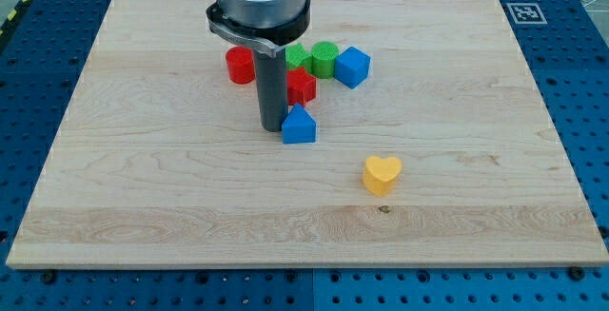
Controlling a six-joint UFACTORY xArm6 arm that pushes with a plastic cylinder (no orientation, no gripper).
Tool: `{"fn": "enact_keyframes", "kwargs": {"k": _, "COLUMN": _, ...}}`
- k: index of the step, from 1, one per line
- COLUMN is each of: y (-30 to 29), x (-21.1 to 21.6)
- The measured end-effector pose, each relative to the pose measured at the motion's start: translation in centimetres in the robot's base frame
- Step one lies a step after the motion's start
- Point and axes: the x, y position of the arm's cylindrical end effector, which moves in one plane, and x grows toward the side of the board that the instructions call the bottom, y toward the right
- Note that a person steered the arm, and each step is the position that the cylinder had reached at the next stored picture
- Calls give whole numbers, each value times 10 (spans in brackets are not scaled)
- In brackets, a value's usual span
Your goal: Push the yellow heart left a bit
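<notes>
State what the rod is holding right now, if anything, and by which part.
Nothing is held; the rod has no gripper. My tip rests on the board just to the view's left of the blue house-shaped block, well away from the yellow heart.

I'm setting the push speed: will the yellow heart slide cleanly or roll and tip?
The yellow heart lies flat and squat on the wooden board, so it should slide, not tip. Its lobed outline may make it turn under an off-centre push. My tip is well off to its upper left.
</notes>
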Motion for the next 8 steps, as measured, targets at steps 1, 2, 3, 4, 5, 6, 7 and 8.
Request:
{"fn": "enact_keyframes", "kwargs": {"k": 1, "y": -5, "x": 2}}
{"fn": "enact_keyframes", "kwargs": {"k": 2, "y": -26, "x": 19}}
{"fn": "enact_keyframes", "kwargs": {"k": 3, "y": -45, "x": 96}}
{"fn": "enact_keyframes", "kwargs": {"k": 4, "y": -44, "x": 155}}
{"fn": "enact_keyframes", "kwargs": {"k": 5, "y": -11, "x": 159}}
{"fn": "enact_keyframes", "kwargs": {"k": 6, "y": 89, "x": 159}}
{"fn": "enact_keyframes", "kwargs": {"k": 7, "y": 165, "x": 159}}
{"fn": "enact_keyframes", "kwargs": {"k": 8, "y": 170, "x": 158}}
